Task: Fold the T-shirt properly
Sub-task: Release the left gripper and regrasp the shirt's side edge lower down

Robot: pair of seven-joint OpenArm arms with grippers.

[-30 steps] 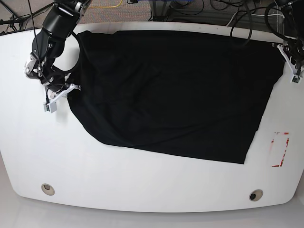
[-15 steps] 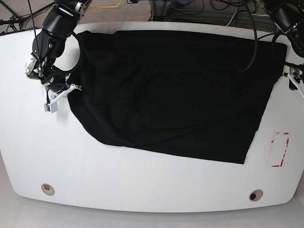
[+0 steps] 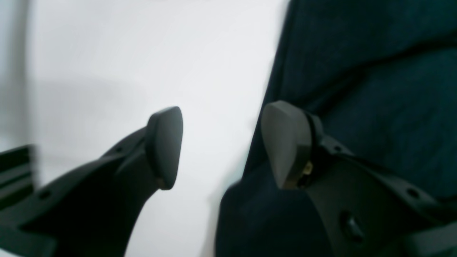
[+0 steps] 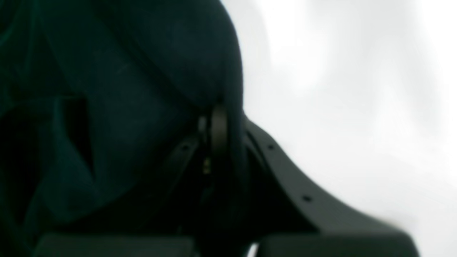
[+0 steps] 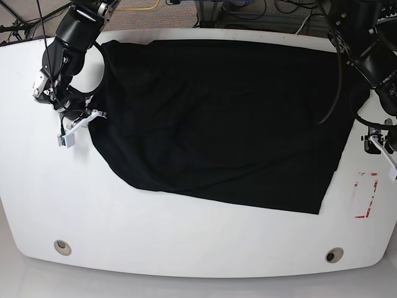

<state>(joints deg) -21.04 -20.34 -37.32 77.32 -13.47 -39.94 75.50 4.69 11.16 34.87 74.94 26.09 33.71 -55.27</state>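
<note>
Right gripper (image 4: 217, 128) pinches the T-shirt's (image 5: 223, 118) edge - left gripper (image 3: 221, 146) hangs open beside the other edge, holding nothing. On the table (image 5: 186, 236) the shirt lies spread out - no fold is made yet.

T-shirt (image 5: 229, 118) flat on table (image 5: 186, 236), between both arms.

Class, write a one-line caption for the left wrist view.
Open left gripper poised at the edge of the black T-shirt on the white table.
</note>
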